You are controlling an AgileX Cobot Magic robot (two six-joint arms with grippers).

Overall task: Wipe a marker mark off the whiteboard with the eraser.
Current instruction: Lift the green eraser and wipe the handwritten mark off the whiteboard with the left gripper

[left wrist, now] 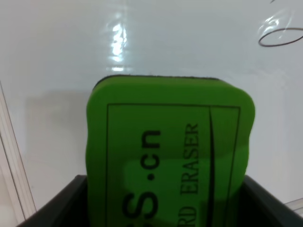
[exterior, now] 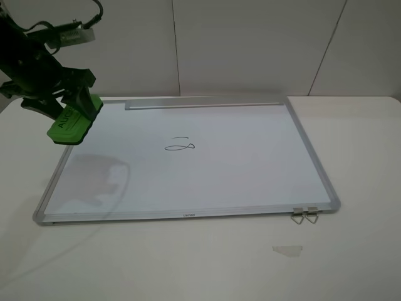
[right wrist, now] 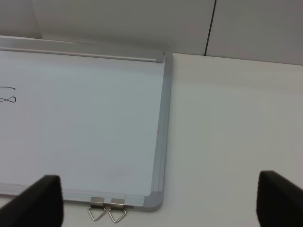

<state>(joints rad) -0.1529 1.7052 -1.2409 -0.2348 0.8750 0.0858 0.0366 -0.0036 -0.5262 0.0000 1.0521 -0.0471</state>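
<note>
The green eraser (exterior: 71, 123) hangs above the far left corner of the whiteboard (exterior: 238, 169), tilted, with my left gripper (exterior: 80, 108) shut on it. In the left wrist view the eraser (left wrist: 170, 151) fills the middle between dark fingers (left wrist: 57, 210), its felt edge facing the board. The marker mark (exterior: 180, 145) is a small black squiggle near the board's middle, to the right of the eraser; it also shows as the mark (left wrist: 281, 37) and the mark (right wrist: 8, 97). My right gripper (right wrist: 161, 203) is open and empty, off the board, facing its near right corner.
A tray strip (exterior: 203, 103) runs along the whiteboard's far edge. Two metal clips (exterior: 304, 215) stick out at the near right corner. A small pale scrap (exterior: 287, 249) lies on the white table in front of the board. A white wall stands behind.
</note>
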